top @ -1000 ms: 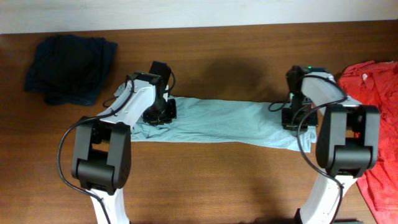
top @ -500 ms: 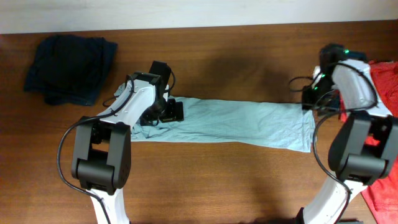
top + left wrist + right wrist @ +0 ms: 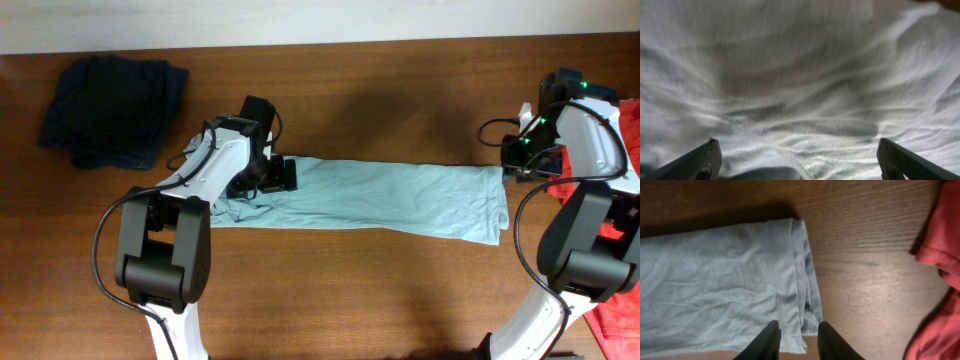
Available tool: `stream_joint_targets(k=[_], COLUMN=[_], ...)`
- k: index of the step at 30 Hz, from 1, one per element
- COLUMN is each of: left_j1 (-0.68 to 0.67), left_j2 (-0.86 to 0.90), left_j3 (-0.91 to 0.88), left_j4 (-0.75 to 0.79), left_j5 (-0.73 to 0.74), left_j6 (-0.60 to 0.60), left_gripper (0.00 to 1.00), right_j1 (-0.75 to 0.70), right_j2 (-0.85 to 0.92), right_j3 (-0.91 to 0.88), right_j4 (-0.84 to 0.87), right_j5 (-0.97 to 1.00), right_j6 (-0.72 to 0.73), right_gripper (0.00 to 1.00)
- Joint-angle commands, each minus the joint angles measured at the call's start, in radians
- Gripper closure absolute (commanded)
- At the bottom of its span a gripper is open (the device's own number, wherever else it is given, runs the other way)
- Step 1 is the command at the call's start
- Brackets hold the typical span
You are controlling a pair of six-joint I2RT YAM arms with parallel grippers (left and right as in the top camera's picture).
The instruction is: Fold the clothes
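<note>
Top-left corner of table (image 3: 350, 290): dark navy garment (image 3: 112, 108), bunched, well apart from the work. Left of centre: left gripper (image 3: 280, 175), jaws spread to full width, low over left end of pale grey-teal T-shirt (image 3: 390, 198); in wrist view only rippled cloth between fingertips (image 3: 707, 159), nothing pinched. Centre: T-shirt laid flat as long narrow band, running L–R across mid-table, lengthwise fold apparently done, small loose flap at its lower-right end. Right end of band: right gripper (image 3: 797, 342), part-open and empty, poised above hemmed edge near one corner, no contact visible. Right edge of table: red shirt (image 3: 940, 245), crumpled, near but clear of T-shirt. Step in hand, prob.: re-grip of both ends for crosswise fold. For good result: flatten wrinkles at L end first; pinch all layers at corners, not top layer only; lift both sides evenly, w/ min. height, to avoid sag or twist; carry one end over the other, edges aligned; lay down fully before letting go; keep R arm's path off red shirt.
</note>
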Motion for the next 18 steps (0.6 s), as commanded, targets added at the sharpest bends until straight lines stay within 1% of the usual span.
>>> stream_joint_targets(k=[1, 8, 18], left_j1=[-0.003, -0.003, -0.003], left_j2=[-0.023, -0.023, -0.023], left_j3=[-0.010, -0.010, -0.010], left_j4=[0.007, 0.007, 0.007], left_j5=[0.010, 0.010, 0.010], left_j6=[0.004, 0.004, 0.004], left_gripper=[0.01, 0.01, 0.01], right_j1=[0.006, 0.007, 0.014], right_j2=[-0.020, -0.020, -0.020], right_j3=[-0.049, -0.151, -0.219], right_j4=[0.035, 0.151, 0.206], right_j5=[-0.019, -0.027, -0.056], right_j6=[-0.012, -0.012, -0.011], right_gripper=[0.70, 0.71, 0.72])
